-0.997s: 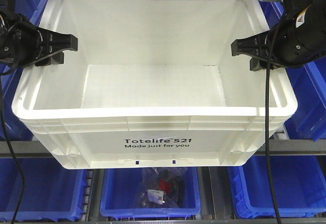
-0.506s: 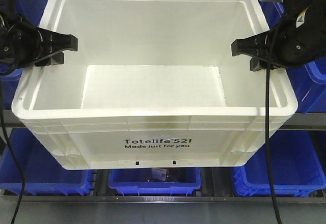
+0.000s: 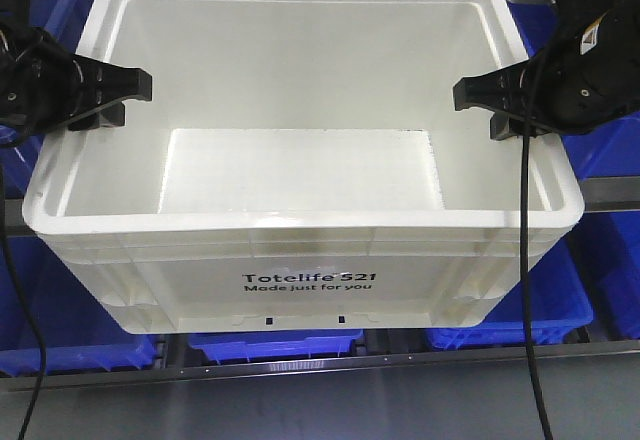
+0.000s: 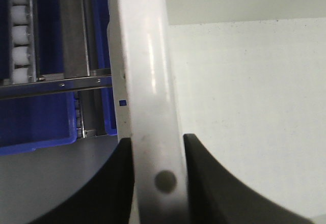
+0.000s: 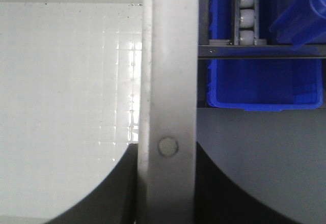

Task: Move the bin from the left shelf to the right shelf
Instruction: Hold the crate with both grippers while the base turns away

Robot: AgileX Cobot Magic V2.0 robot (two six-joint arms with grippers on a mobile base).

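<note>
The bin (image 3: 300,90), a large white tote with black "Totelife 521" print on its front, fills the front view and hangs in the air between my two arms. My left gripper (image 3: 112,95) is shut on the bin's left rim (image 4: 153,81), one black finger (image 4: 114,183) outside and one inside. My right gripper (image 3: 492,103) is shut on the bin's right rim (image 5: 170,81), which passes between its two fingers (image 5: 224,188). The bin is empty inside.
Blue plastic bins (image 3: 510,315) sit on a shelf rack below and behind the white one. A grey shelf rail (image 3: 610,192) runs across at the right. White conveyor rollers (image 4: 20,25) and a blue bin (image 5: 265,81) show beside the rims, with grey floor (image 5: 265,152) below.
The shelf and blue bins have slid up in the front view, and the white bin stays gripped at both rims. Grey floor now shows at the bottom.
</note>
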